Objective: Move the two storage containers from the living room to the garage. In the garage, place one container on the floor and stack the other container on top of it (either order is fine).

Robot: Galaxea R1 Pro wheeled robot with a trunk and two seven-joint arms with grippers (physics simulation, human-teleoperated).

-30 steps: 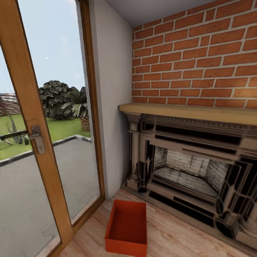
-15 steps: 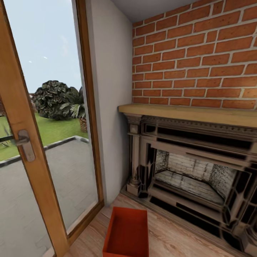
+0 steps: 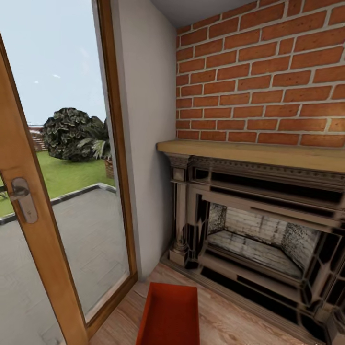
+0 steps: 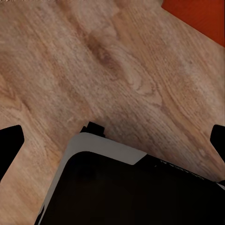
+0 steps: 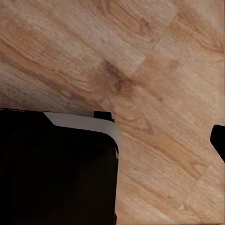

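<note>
An orange bin [image 3: 170, 314] sits on the plank floor [image 3: 239, 316] between the glass door [image 3: 43, 191] and the fireplace [image 3: 258, 230], while the left gripper [image 4: 112, 140] hangs wide open, empty, over the planks; the right I cannot tell.

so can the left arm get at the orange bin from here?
Probably not yet. The storage container sits low on the wood floor ahead by the fireplace; the left gripper hangs over bare planks, bin corner well off.

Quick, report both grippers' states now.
Left gripper: open, holding nothing, above the wood floor.
Right gripper: one dark fingertip visible; state cannot be told.
</note>
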